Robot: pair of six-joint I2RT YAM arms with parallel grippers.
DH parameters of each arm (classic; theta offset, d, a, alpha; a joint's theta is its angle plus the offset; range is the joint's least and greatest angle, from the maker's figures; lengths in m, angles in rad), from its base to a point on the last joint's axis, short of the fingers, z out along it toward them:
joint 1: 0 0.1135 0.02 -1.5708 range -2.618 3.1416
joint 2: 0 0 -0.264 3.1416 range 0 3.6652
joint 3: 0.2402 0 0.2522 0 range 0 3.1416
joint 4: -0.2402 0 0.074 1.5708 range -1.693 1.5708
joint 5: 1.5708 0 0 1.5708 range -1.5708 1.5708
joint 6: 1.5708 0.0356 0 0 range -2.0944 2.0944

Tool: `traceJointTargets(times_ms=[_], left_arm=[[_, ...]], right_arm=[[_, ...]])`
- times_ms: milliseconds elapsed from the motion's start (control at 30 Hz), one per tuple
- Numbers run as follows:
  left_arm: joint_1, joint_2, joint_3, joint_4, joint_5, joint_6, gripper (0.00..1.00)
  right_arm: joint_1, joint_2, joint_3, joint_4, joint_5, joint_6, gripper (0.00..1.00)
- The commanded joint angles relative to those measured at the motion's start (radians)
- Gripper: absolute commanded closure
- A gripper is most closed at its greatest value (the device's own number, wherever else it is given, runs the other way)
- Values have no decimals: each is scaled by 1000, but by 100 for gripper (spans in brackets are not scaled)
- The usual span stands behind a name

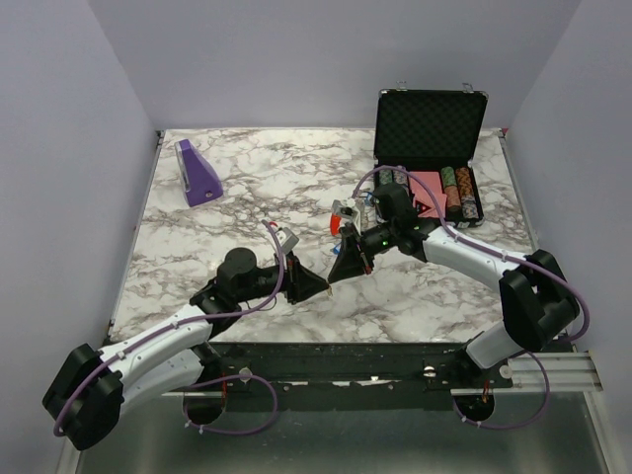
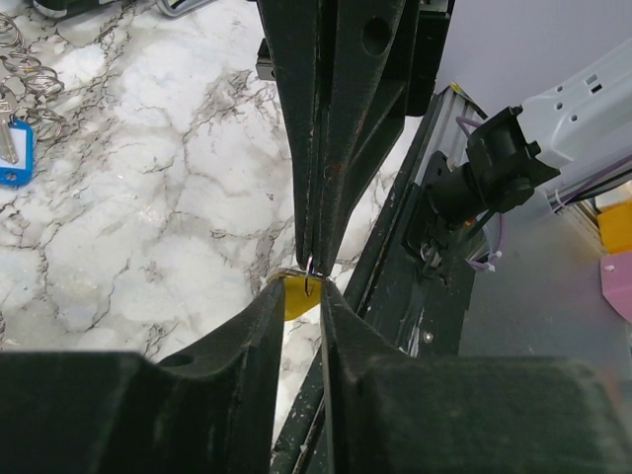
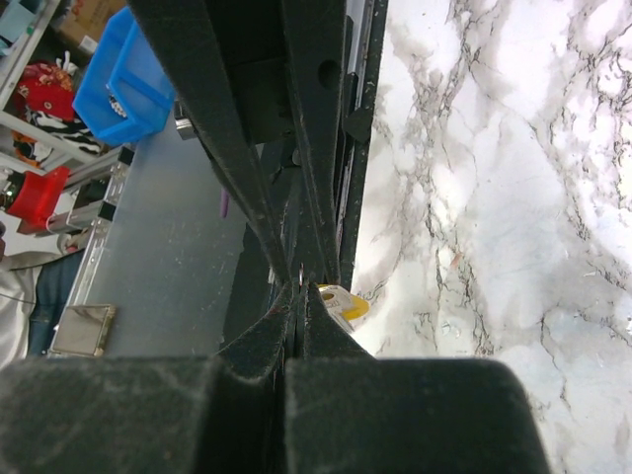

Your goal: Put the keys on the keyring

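My left gripper (image 1: 321, 284) and right gripper (image 1: 343, 269) meet tip to tip over the table's front part. In the left wrist view my left gripper (image 2: 301, 286) is closing on the yellow key (image 2: 292, 299) by its head. A thin metal loop of the keyring (image 2: 310, 284) sits at the key's head. In the right wrist view my right gripper (image 3: 299, 291) is shut on that thin ring (image 3: 300, 274), with the yellow key (image 3: 348, 304) just beside it. A blue key (image 2: 15, 158) lies on the table next to loose metal rings (image 2: 25, 69).
An open black case (image 1: 430, 128) with poker chips (image 1: 459, 193) stands at the back right. A purple wedge-shaped object (image 1: 197, 173) stands at the back left. The table's dark front rail (image 2: 395, 247) runs close below the grippers.
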Motion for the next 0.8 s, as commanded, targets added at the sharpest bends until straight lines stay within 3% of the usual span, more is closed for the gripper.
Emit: traceJointTargets(times_ms=[0,167,767], left_arm=[[2,23,33,47,44,12,77],[2,40,40,43,64,12,100],[2,98,125,-124,100,29,100]], right_arm=[[0,10,-12,18,-28,-1,99],[0,10,-14,16,-28,-2,99],[1,11,12,-85,-7,-111,90]])
